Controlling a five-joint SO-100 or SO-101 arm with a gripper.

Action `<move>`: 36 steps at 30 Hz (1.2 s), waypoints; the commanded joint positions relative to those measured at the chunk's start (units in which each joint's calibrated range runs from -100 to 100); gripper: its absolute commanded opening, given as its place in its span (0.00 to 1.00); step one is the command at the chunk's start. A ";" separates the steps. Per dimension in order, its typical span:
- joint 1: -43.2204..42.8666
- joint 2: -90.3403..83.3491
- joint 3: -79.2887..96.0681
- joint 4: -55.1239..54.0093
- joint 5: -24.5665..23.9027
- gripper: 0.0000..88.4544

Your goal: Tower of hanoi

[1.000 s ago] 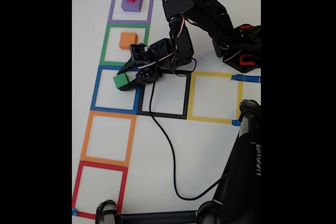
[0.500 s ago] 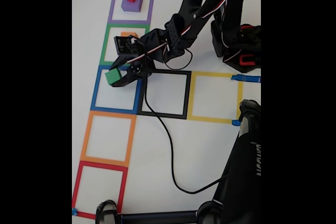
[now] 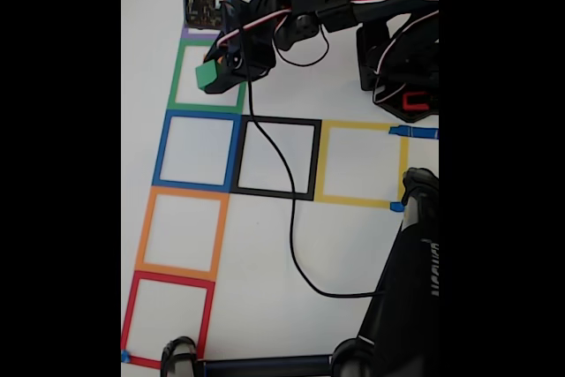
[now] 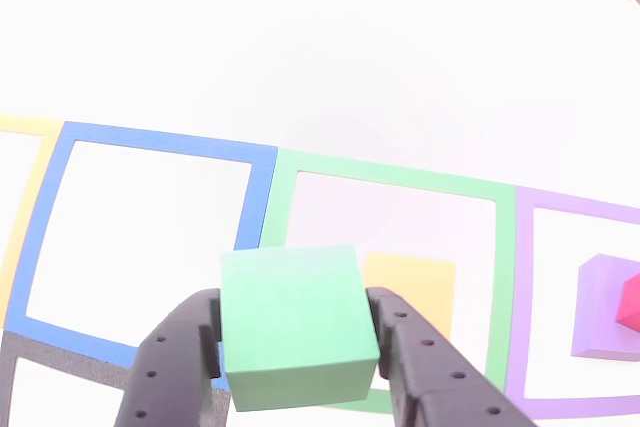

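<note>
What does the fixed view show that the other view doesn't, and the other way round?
Fixed view alone: the arm's base, the black cable trailing across the table, and the yellow and red tape squares.

Other view alone: the orange cube lying inside the green tape square, just behind the held cube, and the gripper's two fingers pressing its sides.

Both: the gripper shut on the green cube, lifted over the green square, with the red cube on the purple cube.
</note>
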 commanded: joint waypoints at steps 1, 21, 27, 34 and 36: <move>2.56 -4.00 -17.68 18.51 0.00 0.06; 13.40 -3.19 -34.77 36.49 0.00 0.05; 17.71 -9.16 -11.04 18.83 0.00 0.05; 19.82 -9.00 12.96 -8.62 0.00 0.05; 19.82 -6.82 16.96 -15.42 0.00 0.05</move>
